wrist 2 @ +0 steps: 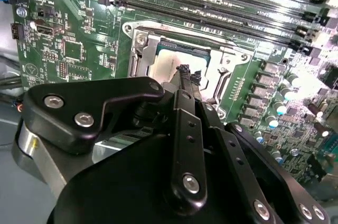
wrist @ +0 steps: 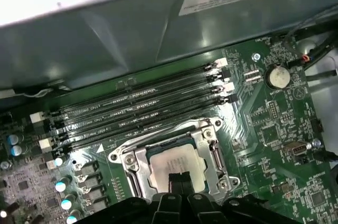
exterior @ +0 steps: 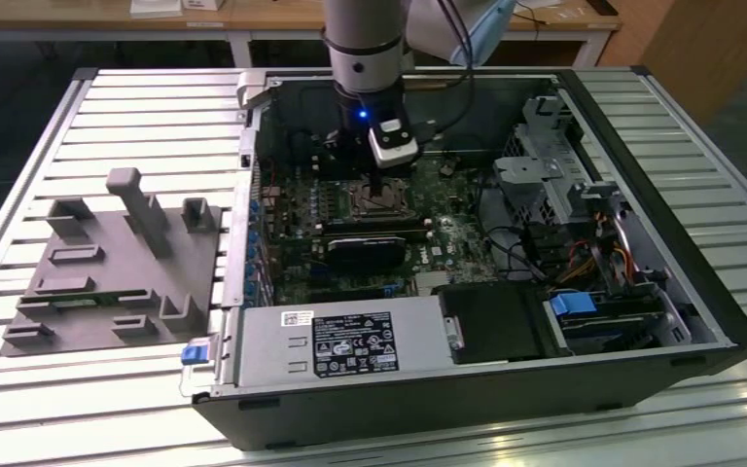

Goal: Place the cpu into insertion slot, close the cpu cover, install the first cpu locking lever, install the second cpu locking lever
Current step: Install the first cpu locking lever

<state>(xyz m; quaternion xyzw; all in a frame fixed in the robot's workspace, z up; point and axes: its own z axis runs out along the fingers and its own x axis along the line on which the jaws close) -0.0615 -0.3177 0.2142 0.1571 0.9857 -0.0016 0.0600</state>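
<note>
One gripper hangs inside the open computer case in the exterior view, directly over the insertion slot on the motherboard.

In the second wrist view its fingers look pressed together, tips on or just above the cpu.

In the first wrist view the cpu lies in the slot with the cpu cover down around it. Judging by this, the lever step is in hand; latching calls for hooking a thin lever precisely.
</note>
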